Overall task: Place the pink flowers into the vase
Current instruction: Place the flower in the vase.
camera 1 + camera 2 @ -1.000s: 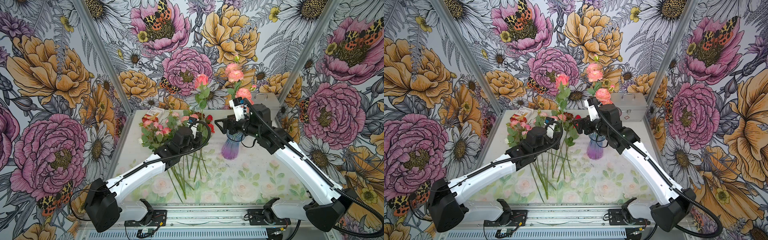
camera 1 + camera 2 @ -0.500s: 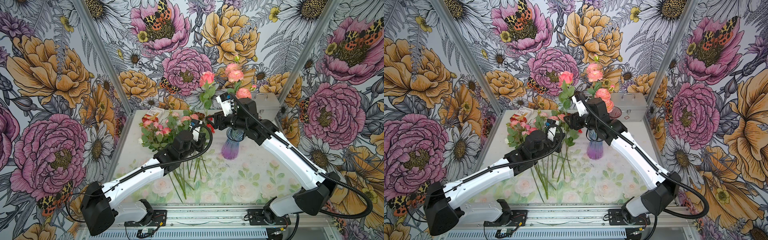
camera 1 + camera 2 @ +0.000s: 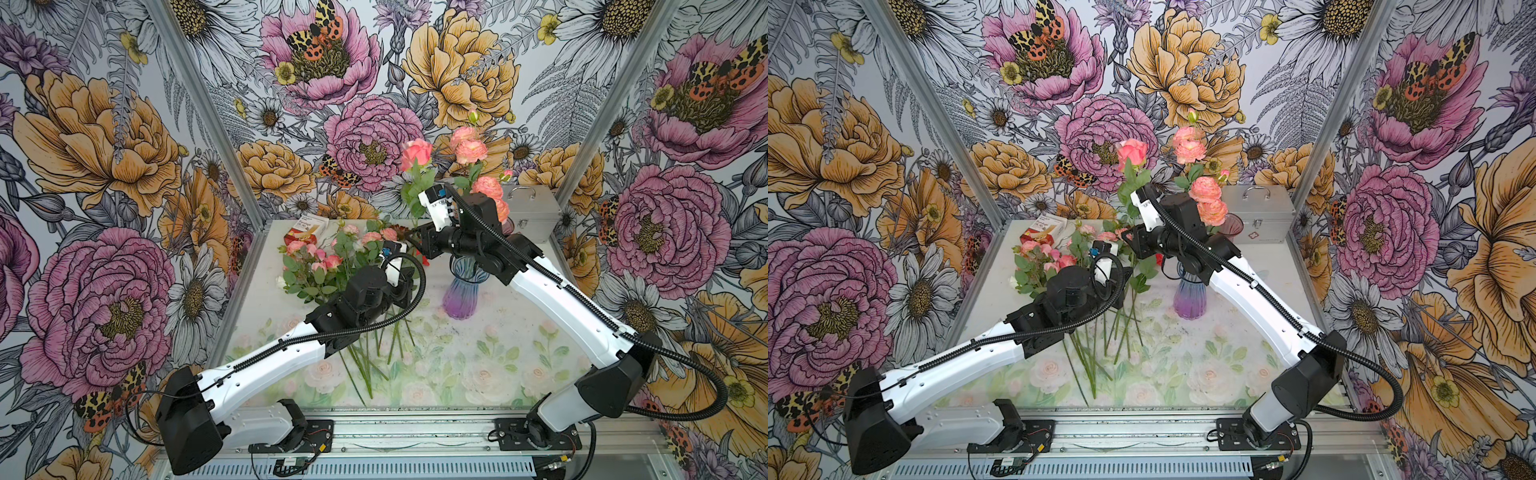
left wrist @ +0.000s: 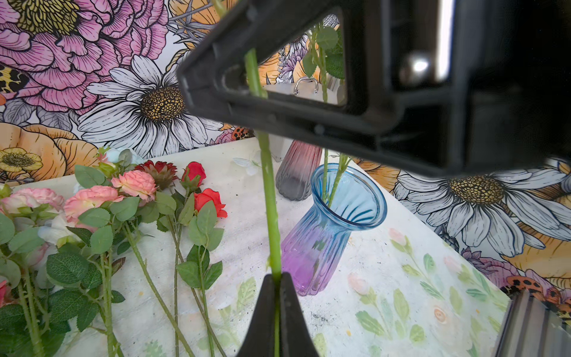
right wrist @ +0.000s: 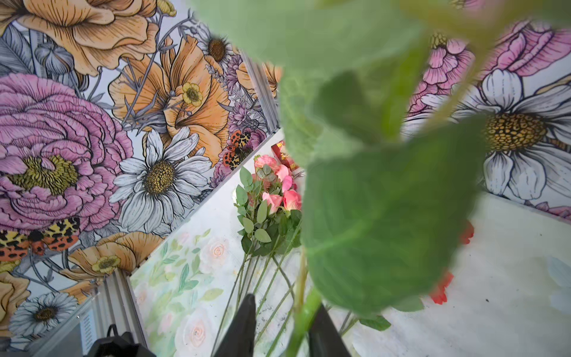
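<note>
both top views overlook the whole table [image 3: 478, 370] from the front; wrist views sit close.

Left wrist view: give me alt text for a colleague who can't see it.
The left gripper is shut on an upright green stem, and the right gripper straddles the same stem higher up. Just behind stands a blue-to-purple glass vase already holding two stems; pink flowers and red blooms lie on the table beside it.
</note>
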